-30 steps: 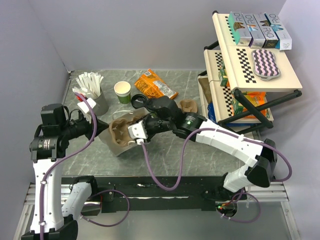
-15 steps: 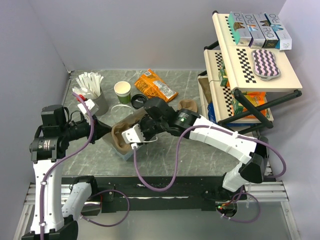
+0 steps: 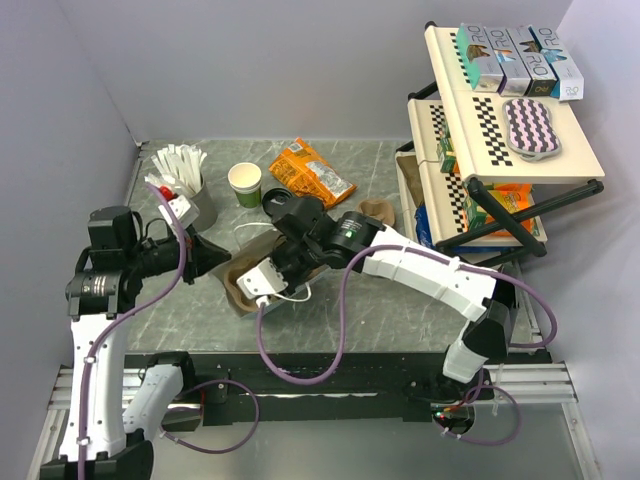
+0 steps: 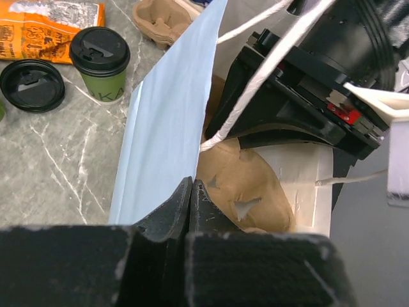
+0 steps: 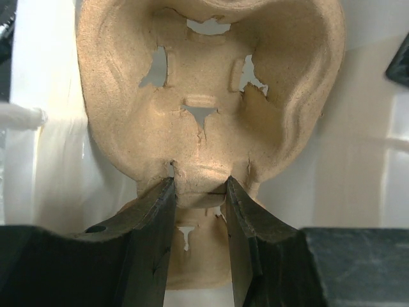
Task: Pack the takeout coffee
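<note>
The takeout coffee [image 4: 100, 64], green and white with a black lid, stands upright on the table beside a loose black lid [image 4: 32, 85]. In the top view my right arm mostly hides it. A white paper bag [image 4: 167, 121] stands open at the top. My left gripper [image 4: 190, 183] is shut on the bag's upper edge and holds it up; it also shows in the top view [image 3: 214, 258]. My right gripper [image 5: 198, 188] reaches into the bag and is shut on the middle of a brown pulp cup carrier [image 5: 211, 96]. That carrier also shows in the left wrist view [image 4: 239, 185].
A lidless white-and-green cup [image 3: 245, 183] and a grey cup of white sticks [image 3: 185, 178] stand at the back left. An orange snack bag [image 3: 311, 170] lies behind. A second pulp carrier [image 3: 378, 210] sits mid-table. A two-tier rack [image 3: 500, 140] fills the right.
My right gripper has pushed the pulp carrier deeper into the bag. My left gripper has kept hold of the bag's edge and shifted slightly right.
</note>
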`<action>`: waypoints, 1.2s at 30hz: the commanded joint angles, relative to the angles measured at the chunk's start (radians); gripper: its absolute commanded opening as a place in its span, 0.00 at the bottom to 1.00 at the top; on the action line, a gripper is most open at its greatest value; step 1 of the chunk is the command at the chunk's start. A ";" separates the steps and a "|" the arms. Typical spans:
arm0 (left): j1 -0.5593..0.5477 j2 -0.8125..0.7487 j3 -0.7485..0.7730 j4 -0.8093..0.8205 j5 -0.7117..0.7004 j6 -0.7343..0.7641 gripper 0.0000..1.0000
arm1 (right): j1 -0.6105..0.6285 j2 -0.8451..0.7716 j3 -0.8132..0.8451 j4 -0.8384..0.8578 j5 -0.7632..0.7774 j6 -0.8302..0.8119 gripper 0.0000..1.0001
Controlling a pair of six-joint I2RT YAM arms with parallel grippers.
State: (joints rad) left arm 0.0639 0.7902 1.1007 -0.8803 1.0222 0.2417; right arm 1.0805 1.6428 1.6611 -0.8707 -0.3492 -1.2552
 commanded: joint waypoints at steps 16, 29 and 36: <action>-0.059 -0.011 0.018 -0.059 0.018 0.030 0.01 | 0.045 0.074 0.060 -0.051 0.159 0.187 0.00; -0.058 -0.042 0.013 -0.100 -0.007 0.080 0.01 | -0.004 -0.005 -0.032 0.019 0.018 0.355 0.00; -0.059 -0.065 -0.005 -0.088 -0.033 0.076 0.01 | -0.005 0.008 0.003 -0.005 -0.019 0.362 0.00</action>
State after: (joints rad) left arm 0.0086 0.7479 1.0969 -0.9718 0.9821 0.3149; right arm 1.0821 1.6802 1.6070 -0.8566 -0.3393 -0.9237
